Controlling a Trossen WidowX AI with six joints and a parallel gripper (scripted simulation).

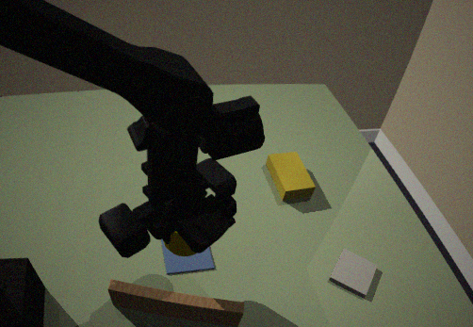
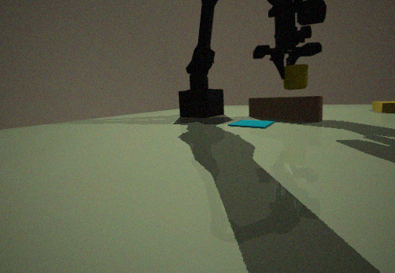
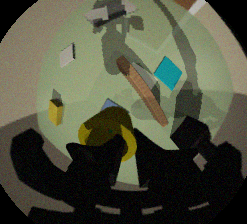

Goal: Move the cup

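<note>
Cup (image 2: 296, 76) is up in the air right now, pinched by the gripper (image 2: 289, 64) on its rim, jaws nearly closed with the cup wall between them. From the side view it hangs upright just below the black fingers, well above the brown wooden block (image 2: 286, 108) and not touching it. The wrist view looks down into the cup's yellow ring (image 3: 108, 136), with one dark finger crossing over the rim; the inside is too dark to make out any marbles.

No labels or writing readable anywhere, everything is plain flat colour.

From the top camera only a sliver of the yellow cup (image 1: 179, 245) peeks out under the gripper (image 1: 188, 231), and it lines up over the blue pad (image 1: 188, 261). The wooden block (image 1: 176, 302) sits just in front of that pad on the green table (image 1: 71, 146). In the side view a brighter teal pad (image 2: 252, 123) lies on the near side of the block. A yellow box (image 1: 290, 175) and a small white tile (image 1: 354, 272) sit well apart off to the right.
</note>
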